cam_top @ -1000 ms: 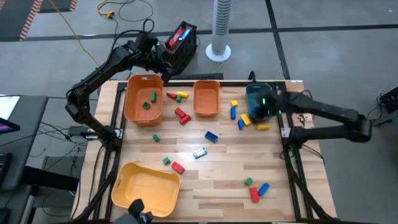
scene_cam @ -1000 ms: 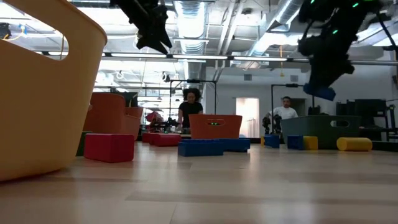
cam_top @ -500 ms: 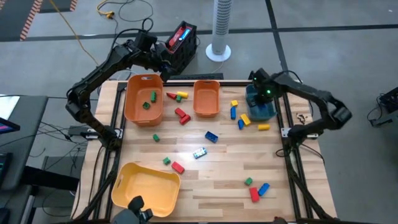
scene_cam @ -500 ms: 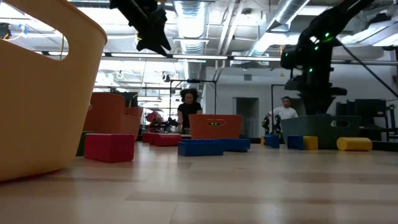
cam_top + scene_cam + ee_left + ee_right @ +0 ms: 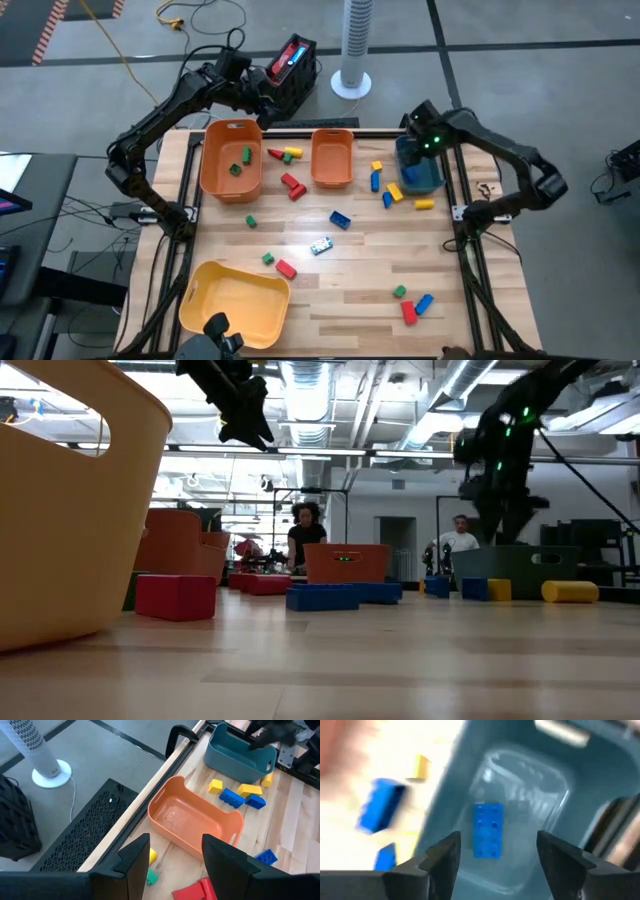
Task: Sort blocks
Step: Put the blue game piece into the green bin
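Blue brick's in the teal bin
Right gripper (image 5: 495, 857) spread above blue block (image 5: 487, 830), apparently dropped for sorting; left gripper (image 5: 175, 855) spread, waiting

Motion blur smears the blue blocks (image 5: 380, 812) beside the teal bin (image 5: 520, 770); the yellow bin (image 5: 60, 510) is cropped at the low view's left edge.
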You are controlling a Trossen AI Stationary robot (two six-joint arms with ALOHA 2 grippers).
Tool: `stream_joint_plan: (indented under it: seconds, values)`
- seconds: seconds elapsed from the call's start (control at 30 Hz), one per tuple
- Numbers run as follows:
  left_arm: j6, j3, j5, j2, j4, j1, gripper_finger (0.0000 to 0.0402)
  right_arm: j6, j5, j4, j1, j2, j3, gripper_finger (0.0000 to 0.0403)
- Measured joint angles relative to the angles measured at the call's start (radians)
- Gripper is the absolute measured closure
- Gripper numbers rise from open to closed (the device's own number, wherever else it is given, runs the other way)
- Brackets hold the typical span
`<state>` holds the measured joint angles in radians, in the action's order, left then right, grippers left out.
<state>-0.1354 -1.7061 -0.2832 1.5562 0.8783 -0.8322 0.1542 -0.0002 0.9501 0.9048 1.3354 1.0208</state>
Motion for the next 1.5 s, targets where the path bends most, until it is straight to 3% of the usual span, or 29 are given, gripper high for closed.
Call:
stream_joint_plan:
  seconds: [0.13, 0.23, 0.4, 0.57, 0.83, 1.07, 1.5]
  values:
    - [0.000, 0.000, 0.000, 0.000, -0.001, 0.000, 0.0228, -0.050, 0.000, 0.056, -0.110, -0.064, 0.106, 0.0134]
    - [0.000, 0.000, 0.000, 0.000, -0.002, 0.000, 0.0228, 0.003, -0.001, 0.064, -0.203, -0.053, 0.191, 0.0134]
    - [-0.002, 0.000, 0.001, 0.000, -0.009, 0.000, 0.0228, 0.160, -0.001, 0.066, -0.337, 0.111, 0.351, 0.0134]
    - [-0.022, 0.000, 0.001, -0.001, 0.019, 0.000, 0.0228, 0.259, -0.014, 0.072, -0.370, 0.297, 0.441, 0.0134]
    - [-0.095, 0.000, -0.001, -0.007, 0.133, 0.000, 0.0228, 0.246, -0.071, 0.117, -0.403, 0.438, 0.447, 0.0134]
    - [-0.085, 0.000, -0.003, -0.010, 0.137, 0.005, 0.0228, 0.232, -0.080, 0.117, -0.407, 0.513, 0.443, 0.0133]
    - [-0.086, 0.000, -0.004, -0.011, 0.187, 0.008, 0.0228, 0.348, -0.013, -0.038, -0.403, 0.454, 0.262, 0.0133]
